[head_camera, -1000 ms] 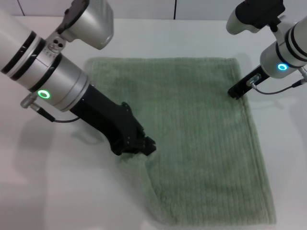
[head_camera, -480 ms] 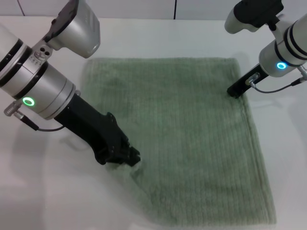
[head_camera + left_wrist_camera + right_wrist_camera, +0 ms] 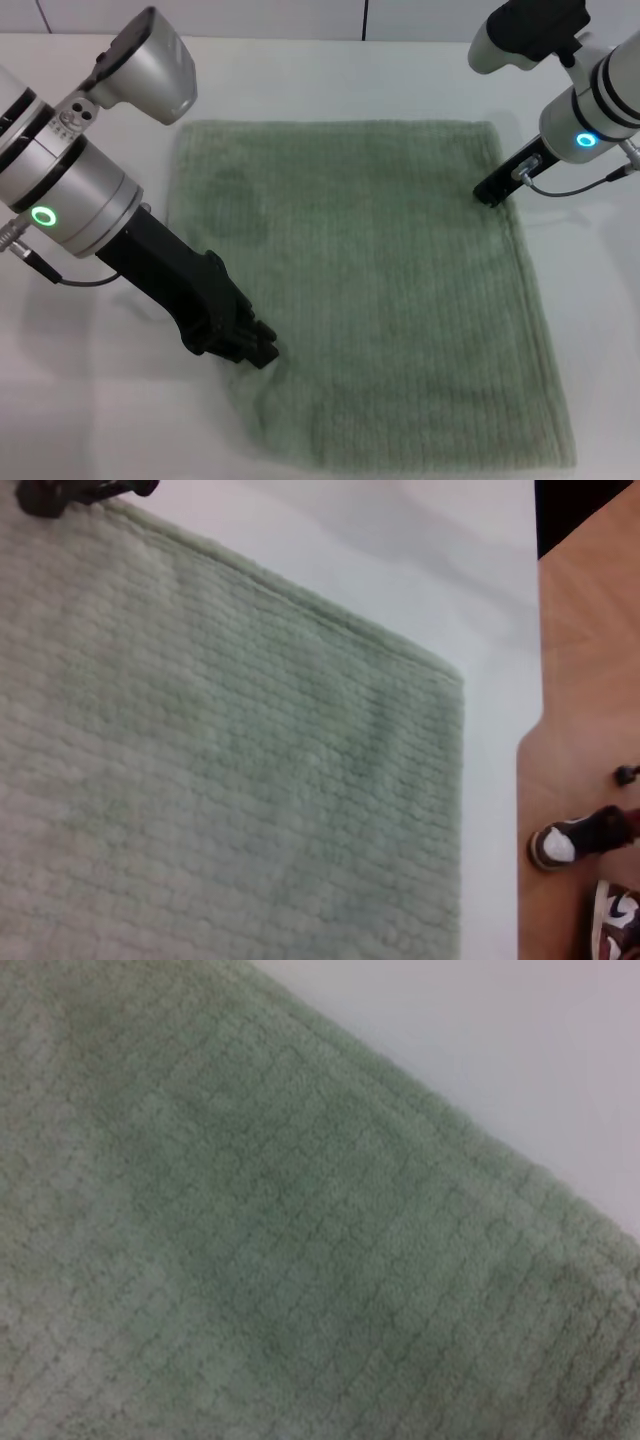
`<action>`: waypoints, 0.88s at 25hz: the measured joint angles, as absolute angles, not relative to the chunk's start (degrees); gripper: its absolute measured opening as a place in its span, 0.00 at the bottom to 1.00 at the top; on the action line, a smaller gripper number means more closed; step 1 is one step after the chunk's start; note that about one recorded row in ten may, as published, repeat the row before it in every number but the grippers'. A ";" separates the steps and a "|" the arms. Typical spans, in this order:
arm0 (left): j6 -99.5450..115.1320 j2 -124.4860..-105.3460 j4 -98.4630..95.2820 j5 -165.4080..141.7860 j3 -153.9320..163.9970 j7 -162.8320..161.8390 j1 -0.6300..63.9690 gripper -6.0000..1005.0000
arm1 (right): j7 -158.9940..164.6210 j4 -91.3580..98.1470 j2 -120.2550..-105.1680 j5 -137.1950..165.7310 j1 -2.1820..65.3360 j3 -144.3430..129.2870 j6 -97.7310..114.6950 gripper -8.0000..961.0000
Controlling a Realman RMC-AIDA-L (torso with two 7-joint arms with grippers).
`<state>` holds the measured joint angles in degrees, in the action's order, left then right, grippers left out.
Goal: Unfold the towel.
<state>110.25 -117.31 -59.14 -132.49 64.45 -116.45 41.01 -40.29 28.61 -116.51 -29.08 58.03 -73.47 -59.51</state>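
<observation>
Left claw (image 3: 262,352) dragged the towel's near-left corner outward; fold not fully gone. Towel (image 3: 390,290) lies mostly flat on white counter (image 3: 320,80), sage-green, ribbed, hemmed. Left claw closed on towel's left edge. Right claw (image 3: 487,194) at towel's far-right corner, grip unclear.

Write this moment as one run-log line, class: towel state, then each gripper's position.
towel: spread nearly flat on table | left gripper: at towel's near-left edge | right gripper: on towel's far-right edge
</observation>
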 joint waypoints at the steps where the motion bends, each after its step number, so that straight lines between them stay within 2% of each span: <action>1: 110.25 -117.31 -59.14 -132.49 64.45 -116.46 41.01 0.08 | -40.31 28.59 -116.54 -29.09 58.06 -73.47 -59.49 0.01; 7: 110.82 -117.15 -59.66 -132.54 64.00 -117.07 41.08 0.19 | -40.33 28.50 -116.59 -29.09 58.11 -73.47 -59.40 0.01; 13: 109.97 -117.66 -62.67 -132.23 60.39 -114.57 40.37 0.37 | -40.34 28.48 -116.63 -29.09 58.24 -73.47 -59.34 0.01; 15: 107.77 -117.97 -62.91 -130.00 55.40 -110.93 40.20 0.50 | -40.34 28.56 -116.63 -29.09 58.44 -73.47 -59.14 0.01; 18: 104.16 -118.11 -61.83 -125.60 51.54 -107.36 39.71 0.50 | -40.33 28.71 -116.63 -29.09 58.96 -73.48 -58.91 0.01; 22: 90.82 -118.18 -55.87 -109.82 49.57 -97.27 35.90 0.50 | -39.97 29.07 -116.64 -29.09 60.36 -73.47 -58.88 0.01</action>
<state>90.82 -118.18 -55.87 -109.82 49.57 -97.27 35.90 -39.97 29.07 -116.64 -29.09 60.36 -73.47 -58.88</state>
